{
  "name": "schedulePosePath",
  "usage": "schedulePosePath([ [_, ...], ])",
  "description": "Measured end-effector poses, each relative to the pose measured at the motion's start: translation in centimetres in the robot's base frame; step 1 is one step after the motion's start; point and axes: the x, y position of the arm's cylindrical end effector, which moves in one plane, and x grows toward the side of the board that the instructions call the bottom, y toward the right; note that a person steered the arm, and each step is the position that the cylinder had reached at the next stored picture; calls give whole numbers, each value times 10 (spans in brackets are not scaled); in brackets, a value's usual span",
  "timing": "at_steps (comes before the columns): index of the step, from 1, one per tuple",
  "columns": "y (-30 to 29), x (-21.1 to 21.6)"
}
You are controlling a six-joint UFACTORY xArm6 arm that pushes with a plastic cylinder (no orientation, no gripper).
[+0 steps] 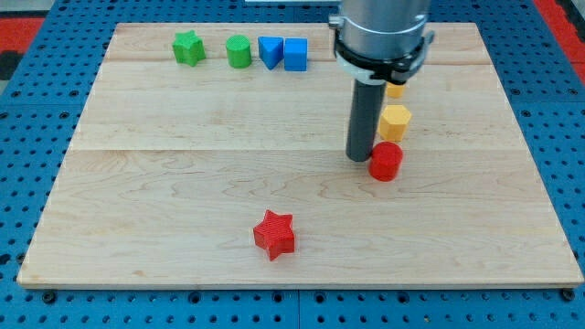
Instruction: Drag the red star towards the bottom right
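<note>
My tip (358,159) was found just left of the red cylinder (386,162), well apart from the red star (274,234). No claw was fitted.

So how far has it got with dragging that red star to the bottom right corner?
Nothing looks done yet: the red star sits near the view's bottom centre, untouched. In hand: my tip rests well up and to the right of it, right beside the red cylinder, below the yellow hexagon. Left: getting round to the star's upper-left side, then pushing it toward the board's bottom right.
</note>
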Motion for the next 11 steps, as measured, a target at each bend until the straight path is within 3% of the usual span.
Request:
schedulePosePath([
  [1,-51,-5],
  [2,-140,1],
  [3,-212,55],
  [4,-193,94],
  [6,-76,118],
  [8,-47,147],
  [9,-31,156],
  [11,28,130],
])
